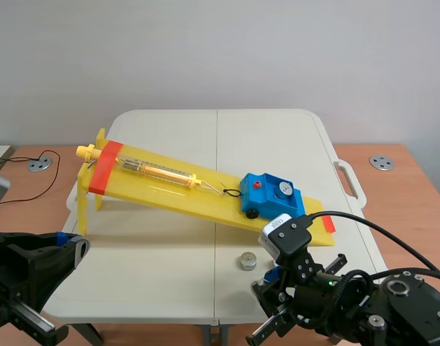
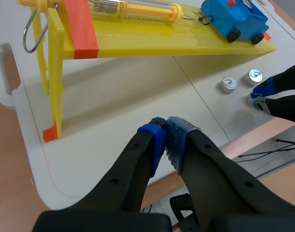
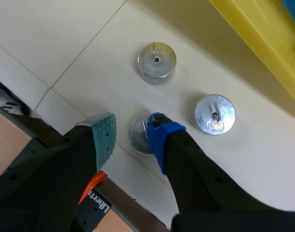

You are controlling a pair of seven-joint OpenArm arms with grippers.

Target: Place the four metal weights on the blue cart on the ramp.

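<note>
A blue cart (image 1: 268, 194) sits low on the yellow ramp (image 1: 155, 189) and carries one metal weight (image 1: 283, 190). Three more weights lie on the table below the ramp's low end. My right gripper (image 3: 133, 133) is closing on the nearest weight (image 3: 139, 137), which lies between the fingers, against the blue pad. The other two weights (image 3: 157, 59) (image 3: 215, 113) lie just ahead. The scene view shows only one table weight (image 1: 248, 261); the right arm (image 1: 306, 281) covers the others. My left gripper (image 2: 165, 133) is shut on nothing, above the table's near left corner.
A clear spring scale (image 1: 158, 170) lies on the ramp, hooked to the cart. The ramp's tall legs (image 2: 53, 87) stand ahead of the left gripper. The table's front edge (image 3: 46, 92) runs just in front of the weights. A table handle (image 1: 347, 180) sticks out at the right.
</note>
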